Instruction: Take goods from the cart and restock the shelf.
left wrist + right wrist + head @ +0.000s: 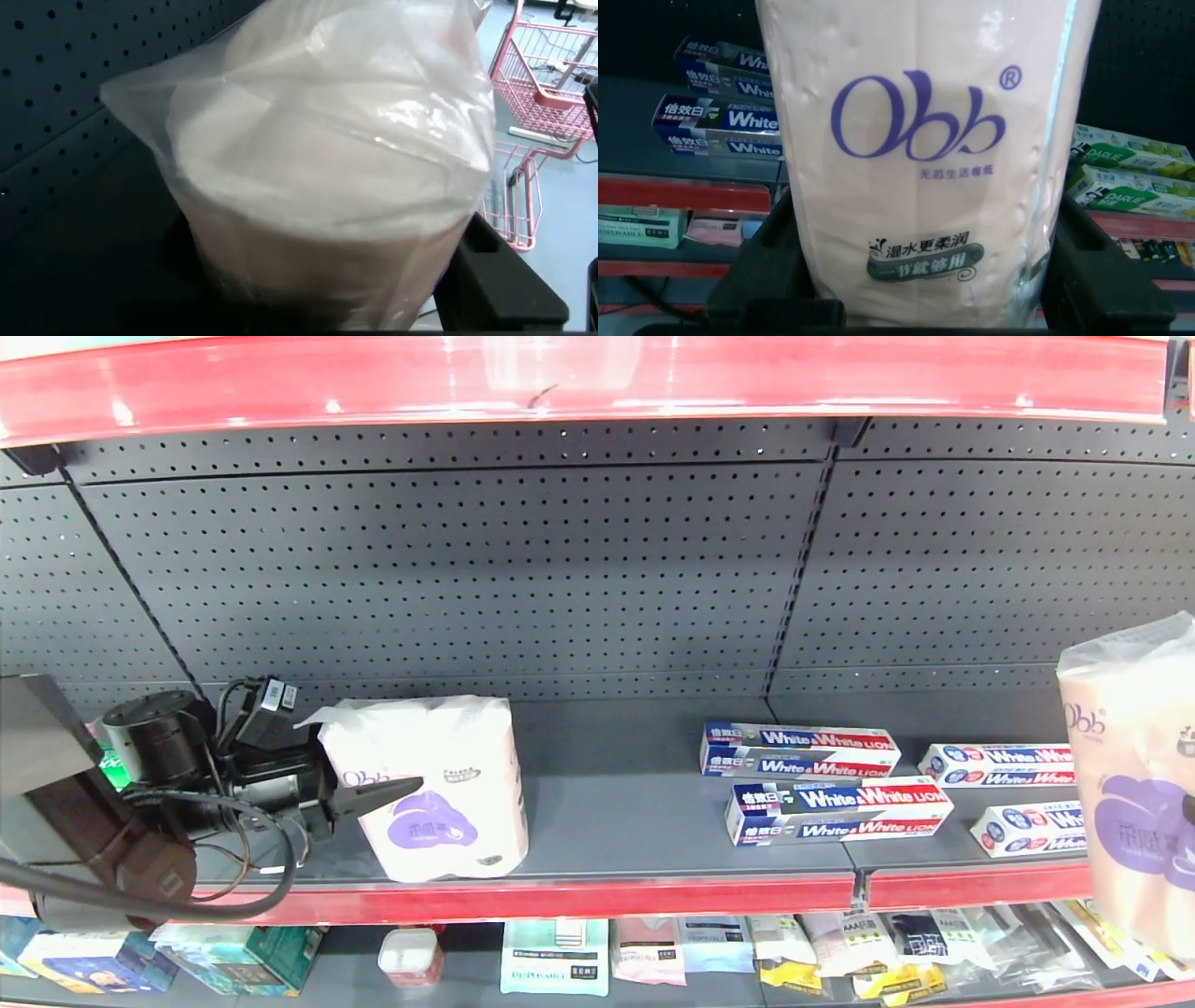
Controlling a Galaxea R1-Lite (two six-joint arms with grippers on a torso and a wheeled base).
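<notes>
- Left gripper [392, 791]: at the left end of the grey metal shelf board [616, 803], black fingers closed on a white plastic-wrapped pack of toilet rolls with purple print [439, 784].
- That white pack: upright on the board, base near the red front rail [597, 896], well apart from the dark perforated back panel [467, 569].
- From the left wrist, the clear wrap bunched loosely over the top of the rolls [327, 168]; behind it a pink wire cart [551, 75] on the floor.
- Right gripper [924, 308]: black fingers pressed against both sides of a peach-toned plastic-wrapped pack of toilet rolls with purple print [920, 140], holding it upright.
- Same peach-toned pack [1134, 784] at the far right of the head view, in front of the red rail and off the board.
- Four blue, red and white toothpaste boxes [837, 810] flat on the right half of the board, between the two packs.
- Green toothpaste boxes [1130, 163] on a shelf, seen from the right wrist beyond the held pack.
</notes>
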